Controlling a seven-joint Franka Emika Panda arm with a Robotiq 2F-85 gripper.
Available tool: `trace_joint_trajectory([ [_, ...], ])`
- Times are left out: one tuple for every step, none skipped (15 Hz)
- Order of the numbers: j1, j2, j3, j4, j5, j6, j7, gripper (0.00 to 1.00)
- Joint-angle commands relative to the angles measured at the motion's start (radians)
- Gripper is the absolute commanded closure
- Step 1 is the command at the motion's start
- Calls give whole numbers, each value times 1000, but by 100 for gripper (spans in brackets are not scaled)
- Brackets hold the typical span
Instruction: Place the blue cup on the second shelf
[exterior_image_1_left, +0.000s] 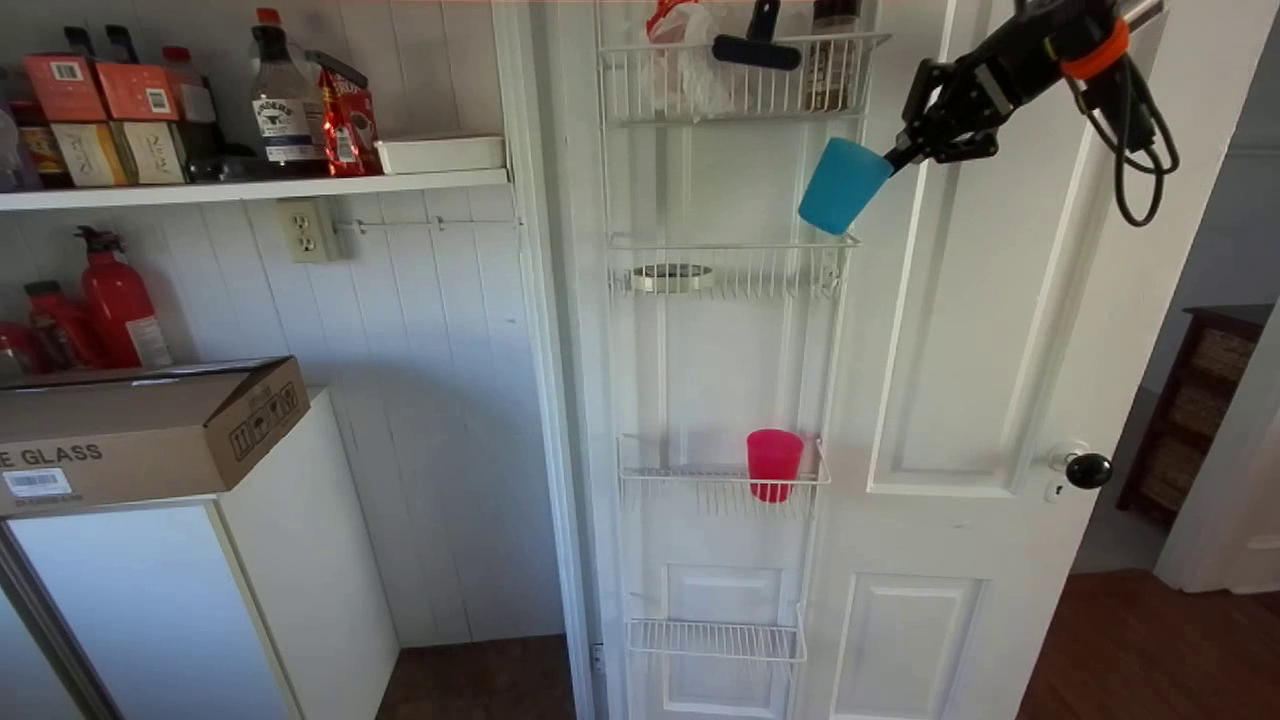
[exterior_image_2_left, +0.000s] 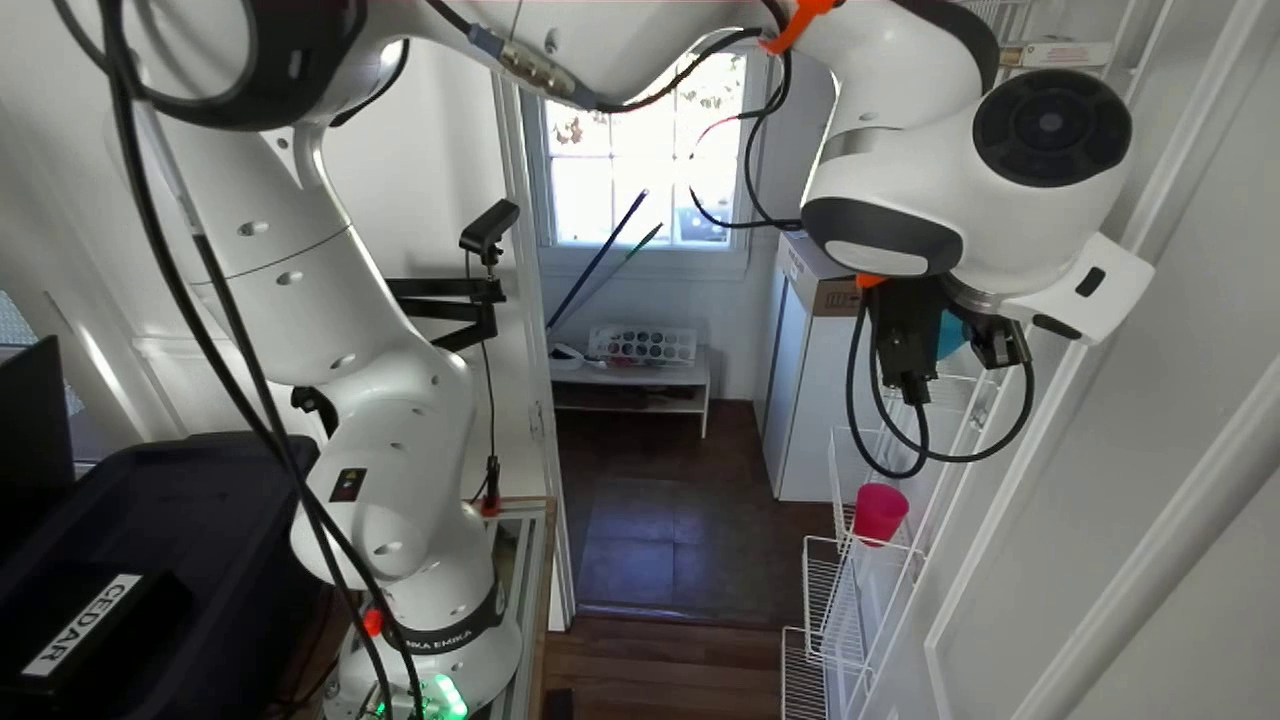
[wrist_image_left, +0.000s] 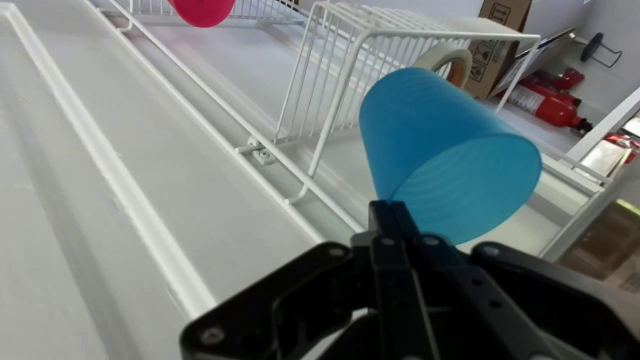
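The blue cup (exterior_image_1_left: 845, 187) hangs tilted in my gripper (exterior_image_1_left: 893, 160), its mouth up and to the right in an exterior view. In the wrist view the fingertips (wrist_image_left: 390, 205) are shut on the rim wall of the cup (wrist_image_left: 440, 120). The second shelf (exterior_image_1_left: 735, 246) is a white wire basket on the door rack. The cup's base appears just above its right end; contact cannot be told. The shelf's wire rim also shows in the wrist view (wrist_image_left: 450, 34), behind the cup. In an exterior view the cup (exterior_image_2_left: 950, 335) is mostly hidden behind the gripper.
A tape roll (exterior_image_1_left: 672, 278) lies in the second shelf's left part. A pink cup (exterior_image_1_left: 774, 465) stands on the tier below. The top tier (exterior_image_1_left: 740, 118) holds a bag, a black-handled tool and a bottle. The door (exterior_image_1_left: 980, 300) is close to the arm.
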Motion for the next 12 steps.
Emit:
trace_joint_trajectory([
  [22, 45, 27, 17, 3, 79, 61, 100],
  [27, 54, 32, 19, 1, 90, 66, 100],
  [31, 63, 38, 21, -9, 103, 76, 100],
  [33, 73, 45, 21, -24, 118, 88, 100],
  [35, 83, 53, 20, -42, 134, 99, 100],
  [37, 91, 59, 20, -57, 146, 108, 100],
  [38, 99, 64, 20, -75, 155, 114, 100],
  [38, 105, 69, 20, -100, 167, 125, 100],
  [38, 111, 72, 20, -121, 175, 132, 98],
  [38, 115, 74, 20, -148, 181, 145, 90],
  [39, 119, 76, 20, -166, 189, 155, 71],
  [41, 122, 76, 21, -179, 190, 164, 66],
])
